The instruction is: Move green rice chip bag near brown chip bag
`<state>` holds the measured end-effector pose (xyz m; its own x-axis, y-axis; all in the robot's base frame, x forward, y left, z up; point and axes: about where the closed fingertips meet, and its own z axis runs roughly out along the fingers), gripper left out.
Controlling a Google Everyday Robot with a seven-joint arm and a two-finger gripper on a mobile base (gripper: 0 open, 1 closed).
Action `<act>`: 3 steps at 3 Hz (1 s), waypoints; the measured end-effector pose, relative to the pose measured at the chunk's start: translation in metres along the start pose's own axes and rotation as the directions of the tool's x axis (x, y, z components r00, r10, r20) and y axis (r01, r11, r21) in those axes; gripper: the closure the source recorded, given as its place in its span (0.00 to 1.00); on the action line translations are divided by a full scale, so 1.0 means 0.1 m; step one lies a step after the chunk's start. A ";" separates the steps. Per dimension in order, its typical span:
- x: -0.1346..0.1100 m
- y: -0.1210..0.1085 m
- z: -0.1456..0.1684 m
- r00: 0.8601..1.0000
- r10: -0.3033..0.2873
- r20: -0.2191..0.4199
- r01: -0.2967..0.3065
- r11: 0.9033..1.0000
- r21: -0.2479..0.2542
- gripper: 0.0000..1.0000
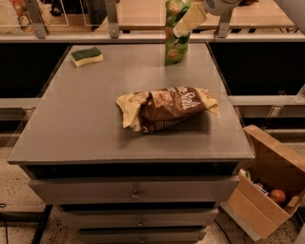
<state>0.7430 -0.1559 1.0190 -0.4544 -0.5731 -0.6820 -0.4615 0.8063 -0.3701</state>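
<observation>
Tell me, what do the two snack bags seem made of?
Green rice chip bag, with the gripper at its top: glossy plastic film, judging by its sheen. Brown chip bag: thin crinkly film, likely plastic; it holds sharp wrinkles.

A grey counter (71,133) with metal drawers (95,189) beneath stands on a speckled floor (12,190). An open cardboard box (279,159) sits beside it. Pale wooden tabletops (143,12) lie behind.
</observation>
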 end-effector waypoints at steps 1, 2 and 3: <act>-0.17 0.11 0.08 0.997 0.053 0.054 -0.054 0.998 0.021 0.00; -0.38 0.21 0.26 0.991 0.102 0.091 -0.110 0.991 0.081 0.00; -0.49 0.22 0.53 0.983 0.163 0.081 -0.174 0.973 0.151 0.00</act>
<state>0.7957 -0.1021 1.0104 -0.4602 -0.4197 -0.7823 -0.2552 0.9065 -0.3363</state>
